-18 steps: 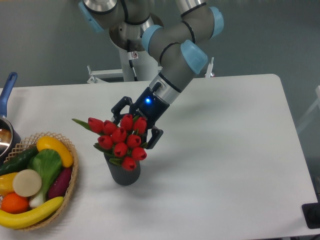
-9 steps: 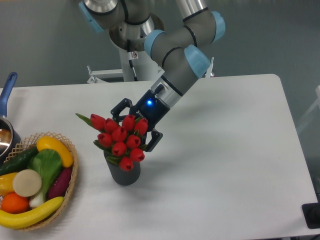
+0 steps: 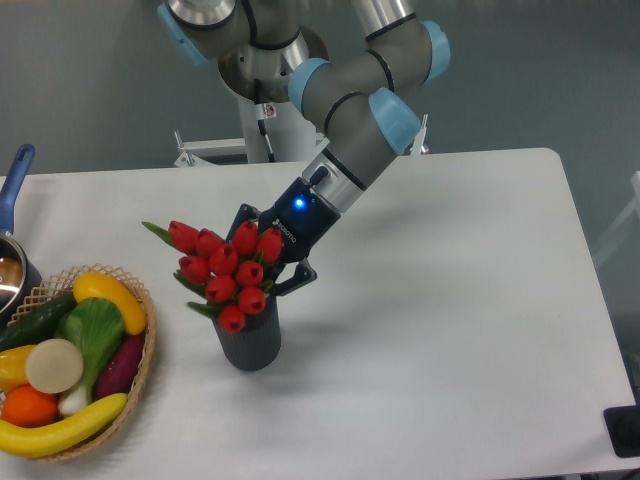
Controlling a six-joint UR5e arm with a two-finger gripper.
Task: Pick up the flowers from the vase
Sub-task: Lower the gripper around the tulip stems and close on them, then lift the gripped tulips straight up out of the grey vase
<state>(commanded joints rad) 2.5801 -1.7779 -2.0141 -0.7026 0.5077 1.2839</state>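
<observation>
— Where are the flowers?

— The flowers (image 3: 225, 268), red tulip buds with a few green leaves, stand in the vase (image 3: 249, 340), and the bunch leans away from my gripper (image 3: 268, 252), its heads tilted toward the far side from me. The vase sits directly below the bunch, upright on the desk (image 3: 440, 300), dark grey and ribbed, just under my gripper and a little forward of it.

— Are you holding them?

— My gripper is right behind the bunch, touching or nearly touching the rear buds. One dark finger shows above the bunch by the topmost buds, the other below, just over the vase rim. The buds hide the space between the fingers, so I cannot tell whether they are clamped on the stems or merely set around them.

— What else lies around you?

— Well off to the side beyond the flowers, at the desk's edge, sits a wicker basket (image 3: 138, 375) with a banana (image 3: 60, 428), a yellow pepper (image 3: 112, 300), a green leafy vegetable (image 3: 92, 335), an orange (image 3: 28, 405) and a purple piece. Past the basket, at the frame's border, is a metal pot (image 3: 12, 275) with a blue handle (image 3: 14, 180). A blue light glows on my wrist just behind the gripper.
</observation>
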